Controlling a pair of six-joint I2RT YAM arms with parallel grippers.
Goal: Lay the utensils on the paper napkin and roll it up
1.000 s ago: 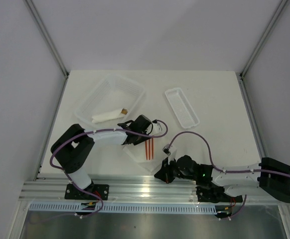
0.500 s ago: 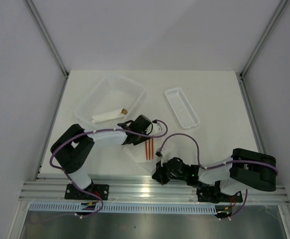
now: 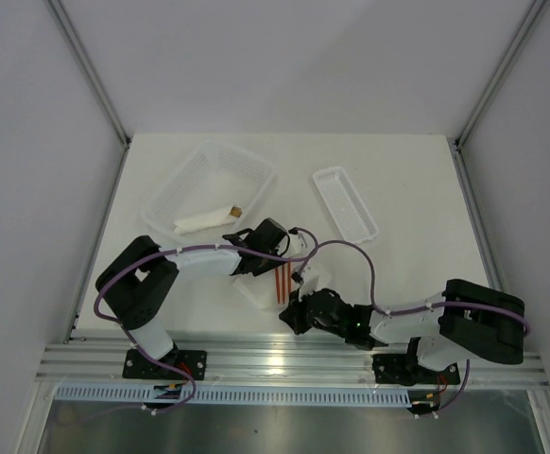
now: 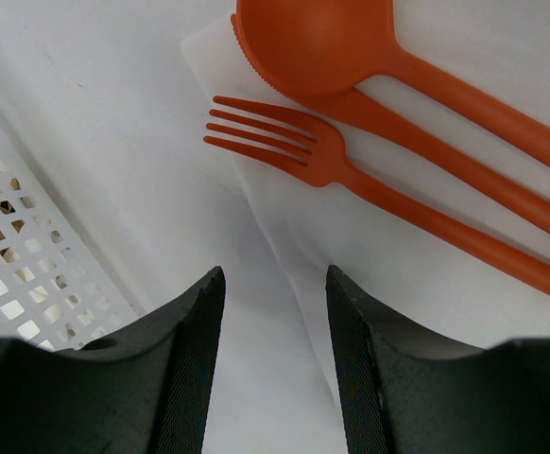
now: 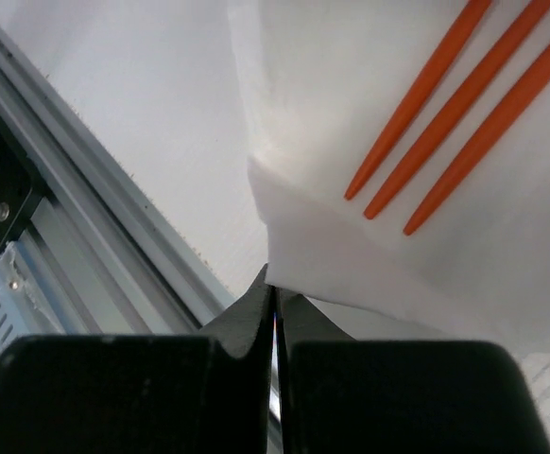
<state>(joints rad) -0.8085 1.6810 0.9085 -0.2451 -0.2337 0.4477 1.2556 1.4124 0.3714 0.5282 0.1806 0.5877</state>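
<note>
Our right gripper [image 5: 273,295] has its jaws pressed fully together, and in the wrist view they appear to pinch the near corner of the thin white square paper napkin [image 5: 351,255]. That corner stands raised and doubled over the sheet. Over the last second the right arm has folded in from 3 o'clock, and the gripper has slid along the table's near edge toward 10 o'clock, carrying the corner with it. We read that as the roll beginning.

The three orange-red plastic utensils [image 5: 436,113] lie side by side on the napkin, their handle ends just beyond the raised fold at 1 o'clock. They are not yet covered.

Our left gripper [image 4: 275,279] has not moved. Its jaws stand about half apart, holding nothing, and straddle the napkin's far edge. The fork [image 4: 303,151], spoon [image 4: 313,43] and knife [image 4: 445,151] lie ahead of it at 12 to 2 o'clock. The white perforated plastic basket [image 4: 10,265] sits at its 9 o'clock.
</note>
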